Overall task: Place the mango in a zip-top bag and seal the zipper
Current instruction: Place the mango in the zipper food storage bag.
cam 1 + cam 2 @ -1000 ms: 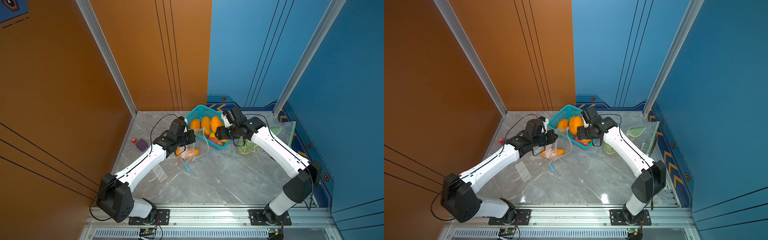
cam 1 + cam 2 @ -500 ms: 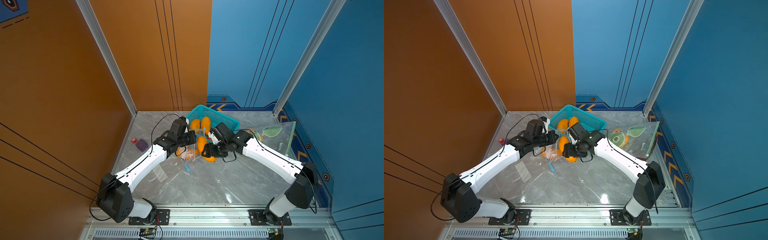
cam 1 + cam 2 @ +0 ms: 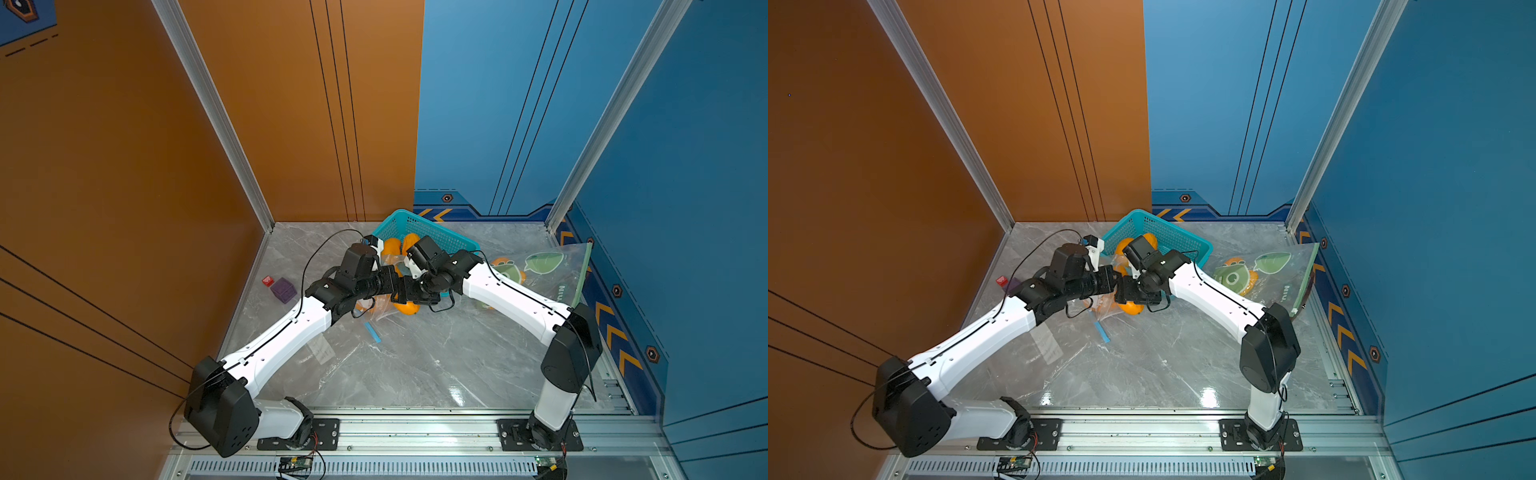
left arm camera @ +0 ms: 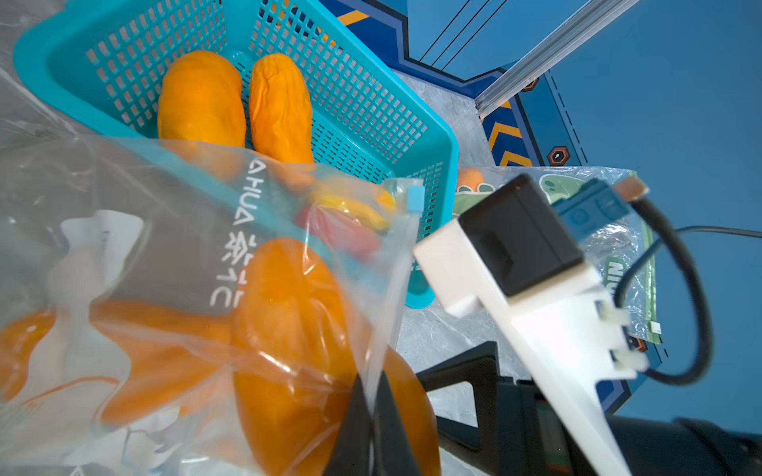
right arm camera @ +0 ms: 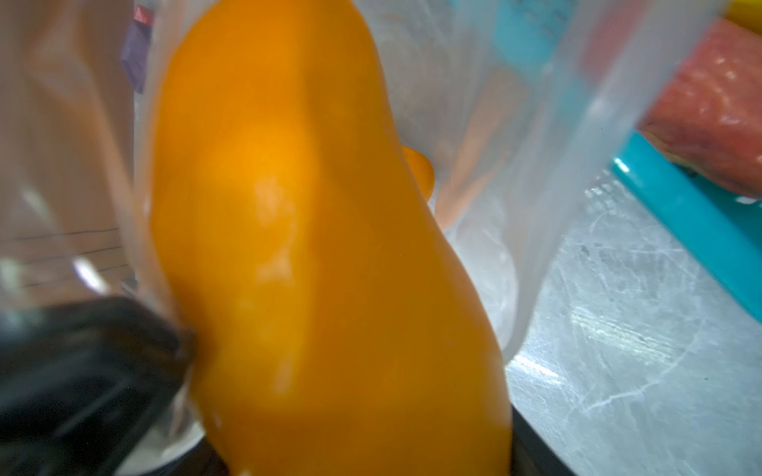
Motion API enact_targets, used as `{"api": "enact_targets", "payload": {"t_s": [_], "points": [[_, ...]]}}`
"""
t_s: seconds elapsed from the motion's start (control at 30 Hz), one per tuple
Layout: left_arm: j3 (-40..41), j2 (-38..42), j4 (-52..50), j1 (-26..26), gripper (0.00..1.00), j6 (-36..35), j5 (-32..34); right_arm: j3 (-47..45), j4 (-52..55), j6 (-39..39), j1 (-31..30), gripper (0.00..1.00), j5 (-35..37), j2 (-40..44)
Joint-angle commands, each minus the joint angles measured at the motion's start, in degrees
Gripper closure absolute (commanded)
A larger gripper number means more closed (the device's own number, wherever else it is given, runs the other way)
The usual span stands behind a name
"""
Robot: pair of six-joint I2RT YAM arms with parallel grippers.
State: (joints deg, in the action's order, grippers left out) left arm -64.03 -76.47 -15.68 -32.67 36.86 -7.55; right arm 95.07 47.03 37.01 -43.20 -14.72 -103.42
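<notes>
— Swinging over from the basket [image 3: 432, 239] since a second ago, the mango [image 3: 406, 308] now sits mid-frame in the zip-top bag [image 4: 165, 247] mouth.
— Jaws?
— Right jaws clamp the mango and left jaws pinch the bag's rim. Both arms reach inward, elbows bent above the counter [image 3: 415, 365]. The bag's print reads "HUA".

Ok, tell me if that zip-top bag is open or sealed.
Open: the zip-top bag gapes around the mango, one lip pinched by the left gripper.
</notes>
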Motion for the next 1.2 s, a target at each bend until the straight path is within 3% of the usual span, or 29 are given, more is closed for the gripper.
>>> {"api": "enact_targets", "payload": {"t_s": [0.0,0.4,0.53,0.7,0.83,1.17], "points": [[1.3,0.8,-0.5,-0.5,1.00,-0.3,-0.9,2.5,-0.8,0.8,1.5,0.72,2.7,0.8],[0.8,2.2,-0.5,-0.6,1.00,2.6,-5.0,2.9,-4.8,3.4,4.0,0.66,3.2,-0.8],[-0.4,2.0,-0.4,-0.6,1.00,3.8,-5.5,2.9,-6.4,4.4,3.4,0.54,5.4,-1.8],[-1.4,1.8,-0.5,0.3,1.00,4.3,-4.6,2.1,-6.1,4.3,1.3,0.17,7.9,-1.1],[-1.8,1.4,-0.5,2.1,1.00,4.9,-4.1,0.5,-5.0,3.3,1.3,0.08,9.3,1.1],[-1.8,0.1,-0.5,6.6,1.00,5.5,-2.9,1.1,0.5,-3.6,2.6,0.08,10.1,8.5]]}}
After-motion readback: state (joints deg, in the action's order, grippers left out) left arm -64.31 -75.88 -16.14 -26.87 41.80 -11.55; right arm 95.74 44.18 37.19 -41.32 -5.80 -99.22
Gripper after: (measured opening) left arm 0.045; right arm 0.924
